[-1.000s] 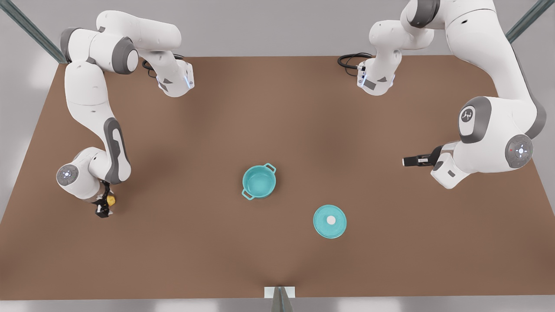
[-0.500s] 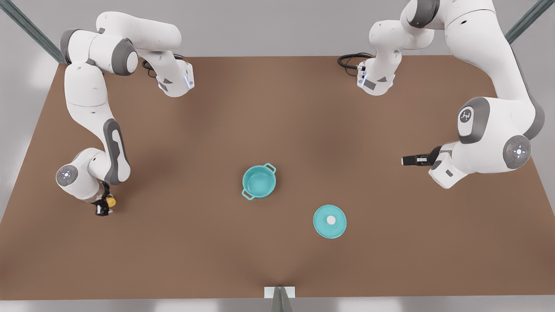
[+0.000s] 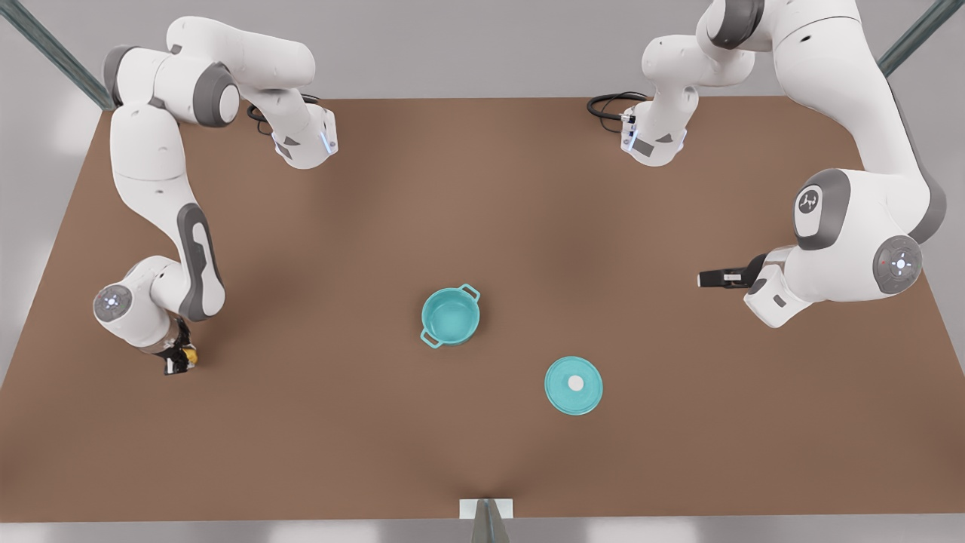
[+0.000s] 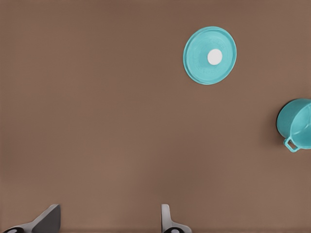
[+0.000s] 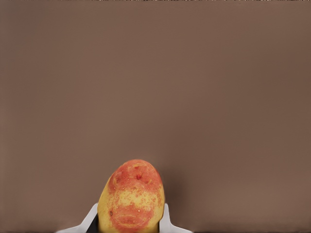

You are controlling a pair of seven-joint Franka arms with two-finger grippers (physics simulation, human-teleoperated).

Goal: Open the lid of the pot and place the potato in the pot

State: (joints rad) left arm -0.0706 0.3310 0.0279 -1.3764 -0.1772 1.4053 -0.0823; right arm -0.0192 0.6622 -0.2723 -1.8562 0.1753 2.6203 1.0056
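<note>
Progress: lid step done; potato step in hand, not finished.
Pot lid (image 3: 574,385): flat on table (image 3: 482,188), knob up, apart from pot, toward front view's right and nearer cam.
Pot (image 3: 450,316): upright mid-table, uncovered; inside looks empty, just teal floor.
Potato (image 5: 131,196): between right gripper's fingers, reddish patch facing wrist cam; well apart from pot, at front view's far left, yellow speck by fingertips (image 3: 191,351).
Right gripper (image 3: 179,360): fingers pinching potato on both sides; low near table, can't tell if potato is touching the surface or lifted.
Left gripper (image 3: 707,280): front view's right, pointing sideways toward centre, waiting; fingers spread, nothing between, per left wrist view (image 4: 167,224).
Left to do: carry potato across to pot, centre over opening, release inside.
Risk: tiny piece, small opening; sloppy aim likely hits rim or loop handle.
</note>
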